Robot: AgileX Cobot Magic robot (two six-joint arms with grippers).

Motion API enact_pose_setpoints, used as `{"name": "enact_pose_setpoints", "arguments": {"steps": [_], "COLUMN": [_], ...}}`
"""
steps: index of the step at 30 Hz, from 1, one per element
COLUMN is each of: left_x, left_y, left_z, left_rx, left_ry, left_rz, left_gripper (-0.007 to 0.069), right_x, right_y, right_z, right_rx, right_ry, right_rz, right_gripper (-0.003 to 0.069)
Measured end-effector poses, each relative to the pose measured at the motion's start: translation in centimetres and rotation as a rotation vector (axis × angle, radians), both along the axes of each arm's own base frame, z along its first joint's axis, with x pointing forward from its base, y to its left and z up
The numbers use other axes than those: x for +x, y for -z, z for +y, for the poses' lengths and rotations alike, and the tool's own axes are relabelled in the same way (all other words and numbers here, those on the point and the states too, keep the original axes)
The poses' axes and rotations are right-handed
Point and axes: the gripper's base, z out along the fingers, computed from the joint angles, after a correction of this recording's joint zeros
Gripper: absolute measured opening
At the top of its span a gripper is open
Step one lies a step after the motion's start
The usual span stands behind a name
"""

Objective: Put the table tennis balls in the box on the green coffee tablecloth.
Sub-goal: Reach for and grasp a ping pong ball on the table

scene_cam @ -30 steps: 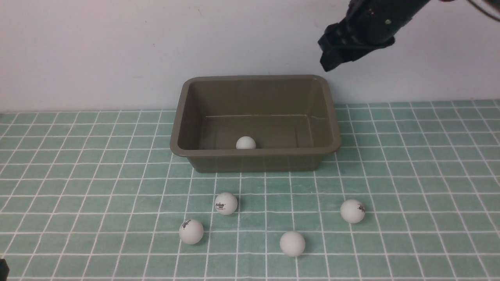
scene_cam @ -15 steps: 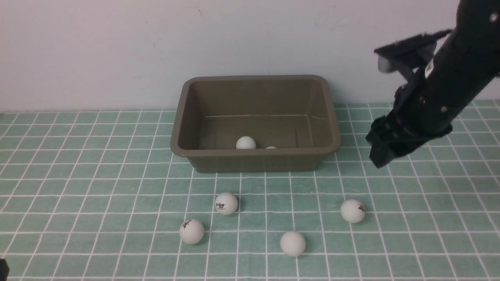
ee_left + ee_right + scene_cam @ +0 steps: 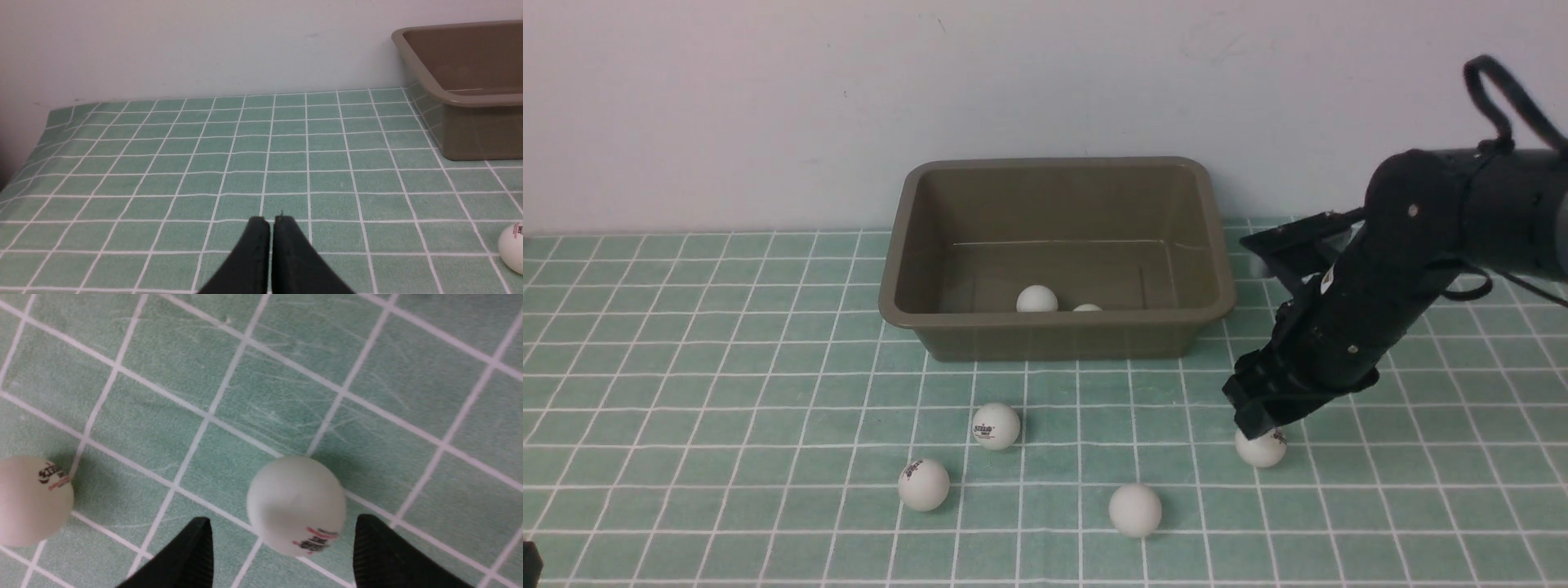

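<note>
The olive-brown box [image 3: 1054, 343] stands on the green coffee tablecloth [image 3: 727, 327] by the wall, with two table tennis balls [image 3: 1036, 299] [image 3: 1087, 308] inside. Several more white balls lie on the cloth in front of it [image 3: 996, 425] [image 3: 923, 484] [image 3: 1134, 510]. My right gripper [image 3: 1262, 420] hangs low over the rightmost ball [image 3: 1260, 449]. In the right wrist view that gripper [image 3: 282, 522] is open, its fingers either side of the logo ball [image 3: 296, 498] without touching it. My left gripper [image 3: 271, 220] is shut and empty, low over the cloth left of the box [image 3: 470, 134].
A white wall runs right behind the box. A second loose ball [image 3: 34, 500] lies beside the one under my right gripper. Another ball [image 3: 512, 247] shows at the edge of the left wrist view. The cloth's left edge [image 3: 36, 139] drops off.
My right arm swung from high above the box's far right corner down and toward me to the rightmost ball. A second ball has appeared inside the box.
</note>
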Motion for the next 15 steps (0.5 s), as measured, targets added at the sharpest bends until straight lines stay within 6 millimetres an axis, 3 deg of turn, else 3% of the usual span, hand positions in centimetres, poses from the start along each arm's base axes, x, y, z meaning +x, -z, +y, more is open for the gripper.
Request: {"name": "enact_pose_setpoints", "arguments": {"steps": [6,15], "left_x": [0.0,0.0], "left_y": [0.0,0.0], "left_z": [0.0,0.0], "left_rx": [0.0,0.0], "left_ry": [0.0,0.0], "left_rz": [0.0,0.0], "left_gripper": [-0.0004,-0.0004], "right_x": [-0.1,0.3], "right_y": [1.5,2.8], "right_z": [1.4,1.2], "right_rx": [-0.016,-0.065], "right_ry": [-0.047,-0.041], "right_rz": [0.014,0.02], "right_gripper": [0.0419,0.0419]}}
